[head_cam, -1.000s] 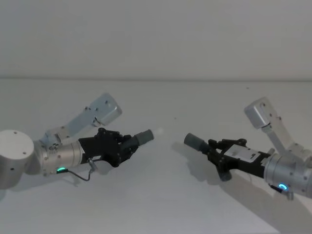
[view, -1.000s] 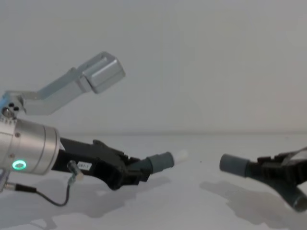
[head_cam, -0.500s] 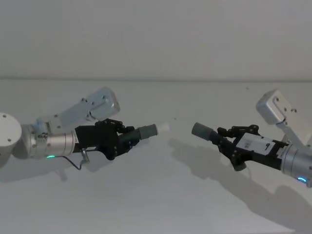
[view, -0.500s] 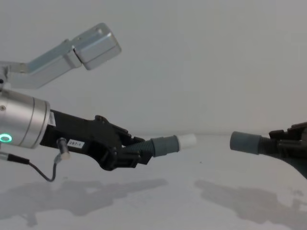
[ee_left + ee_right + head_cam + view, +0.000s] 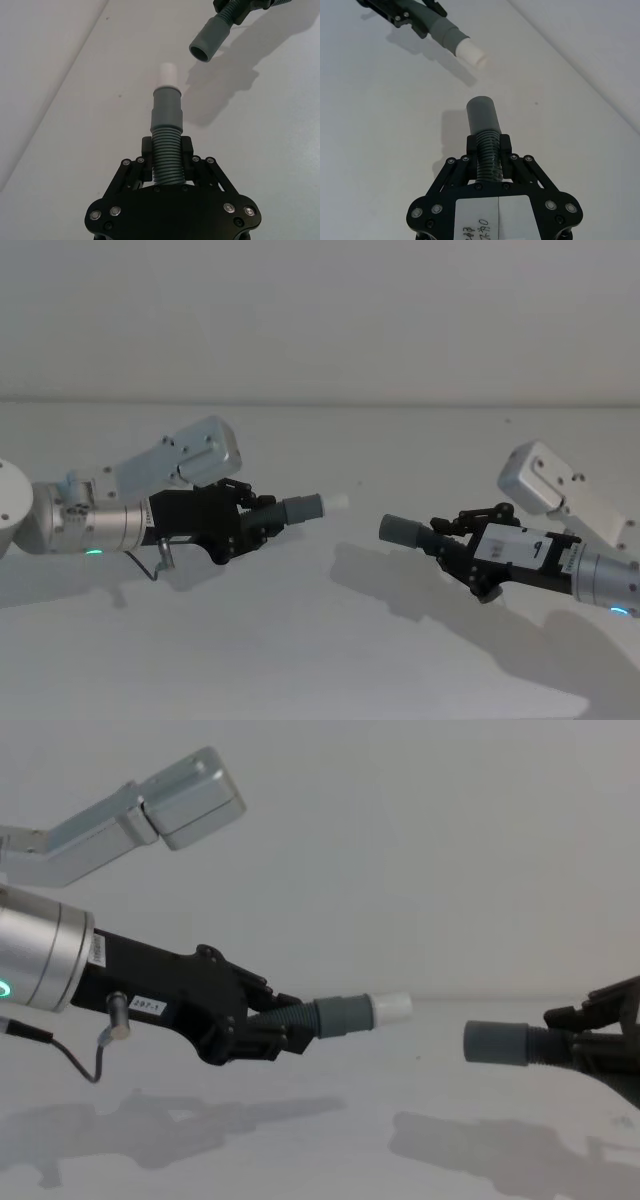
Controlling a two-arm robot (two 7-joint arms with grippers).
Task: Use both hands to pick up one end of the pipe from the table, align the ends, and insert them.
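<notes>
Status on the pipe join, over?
Left end effector shut on white-tipped hose piece, right end effector shut on other hose piece, both off the table. White-tipped cuff and right cuff facing, apart, not lined up. Nothing between them.

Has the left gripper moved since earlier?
Yes, upward: in the chest view the left gripper holds the white tip at the table's back edge, earlier below it.
</notes>
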